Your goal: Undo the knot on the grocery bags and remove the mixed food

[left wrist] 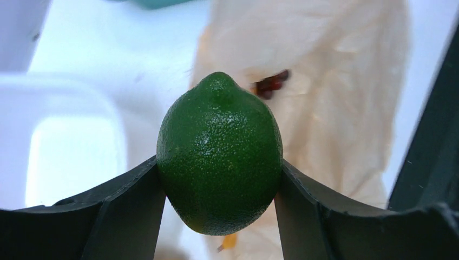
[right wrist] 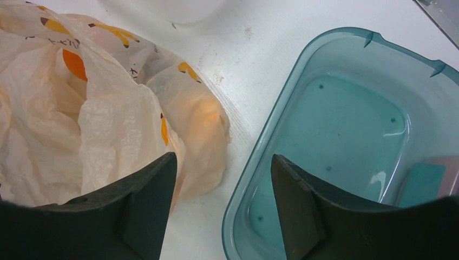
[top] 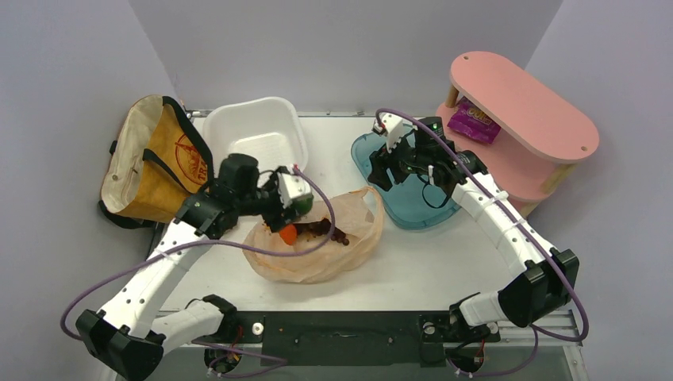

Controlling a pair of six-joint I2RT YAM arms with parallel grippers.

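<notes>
Nearest the arm bases, the peach plastic bag (top: 317, 255) lies slumped on the white table (top: 444, 270), its mouth open toward the ceiling and its handles loose rather than knotted. An orange (top: 288, 233) sits inside near the bag's left edge, and a bunch of dark red grapes (top: 329, 232) lies just right of it, also inside. Over the bag's far-left rim, the left gripper (top: 298, 198) has its jaws clamped on a lime (left wrist: 219, 154). One finger presses each side of the fruit, the lime's nipple end points away from the wrist, and it hangs clear of the plastic. Farther back on the right, the right gripper (right wrist: 223, 179) hovers above the near-left rim of the teal tub (top: 413, 208). Its jaws stand apart with nothing between them, and the bag's right end lies just beside that rim. The white tub (top: 254, 135) sits at the far edge behind the left gripper. To its left the mustard canvas tote (top: 163, 163) slumps at the table's corner, with cream lining showing in its open mouth and black straps draped across the side bearing the red logo. At the far right stands a pink two-tier shelf (top: 520, 95) with a purple snack packet (top: 474, 123) on its lower level.
</notes>
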